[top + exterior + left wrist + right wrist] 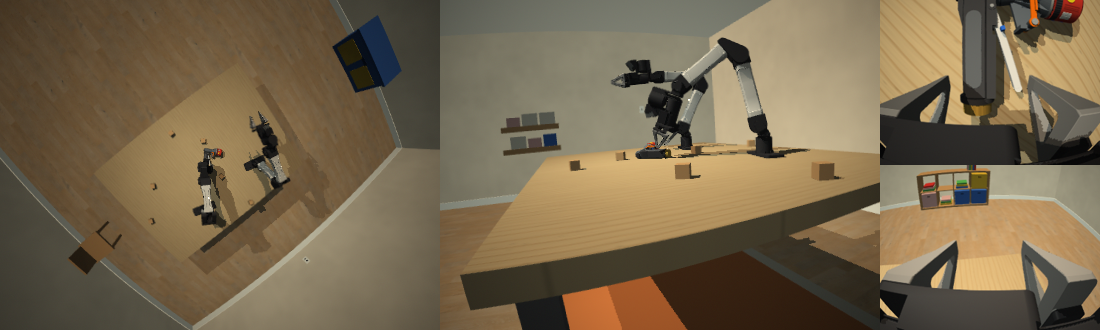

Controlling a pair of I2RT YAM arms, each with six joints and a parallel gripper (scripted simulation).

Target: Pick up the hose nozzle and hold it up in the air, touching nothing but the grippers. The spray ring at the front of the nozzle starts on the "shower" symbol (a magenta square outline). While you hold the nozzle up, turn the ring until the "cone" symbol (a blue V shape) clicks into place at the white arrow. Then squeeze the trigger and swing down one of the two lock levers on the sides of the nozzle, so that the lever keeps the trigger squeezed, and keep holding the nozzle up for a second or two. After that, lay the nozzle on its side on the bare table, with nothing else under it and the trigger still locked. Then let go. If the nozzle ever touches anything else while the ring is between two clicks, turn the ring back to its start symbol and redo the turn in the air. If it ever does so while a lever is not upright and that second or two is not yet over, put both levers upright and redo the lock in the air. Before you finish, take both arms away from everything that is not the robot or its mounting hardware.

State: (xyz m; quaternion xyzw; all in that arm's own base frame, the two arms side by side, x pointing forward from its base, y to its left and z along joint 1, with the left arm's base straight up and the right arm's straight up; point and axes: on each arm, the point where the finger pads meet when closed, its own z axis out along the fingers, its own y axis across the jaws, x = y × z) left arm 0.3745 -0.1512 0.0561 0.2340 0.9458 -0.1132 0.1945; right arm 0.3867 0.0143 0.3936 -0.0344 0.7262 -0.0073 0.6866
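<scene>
The hose nozzle [652, 153] [977, 48] lies on its side on the table. Its red spray ring [220, 152] [1072, 10] is partly cut off in the left wrist view, where a yellow disc and a pale symbol show; the white arrow does not. An orange lock lever [1033, 11] and the pale trigger bar [1009, 59], standing out from the handle, also show. My left gripper [207, 152] [661, 143] [988, 81] is open, low over the handle, its fingers on either side of handle and trigger. My right gripper [255, 116] [613, 82] [989, 246] is open and empty, raised, away from the nozzle.
Several small wooden cubes lie about the table [135, 165] [590, 215]. One cube [203, 141] is just behind the nozzle, another cube [222, 176] beside the left arm. The right gripper points out over the table's far edge, towards a shelf [946, 188] by the wall.
</scene>
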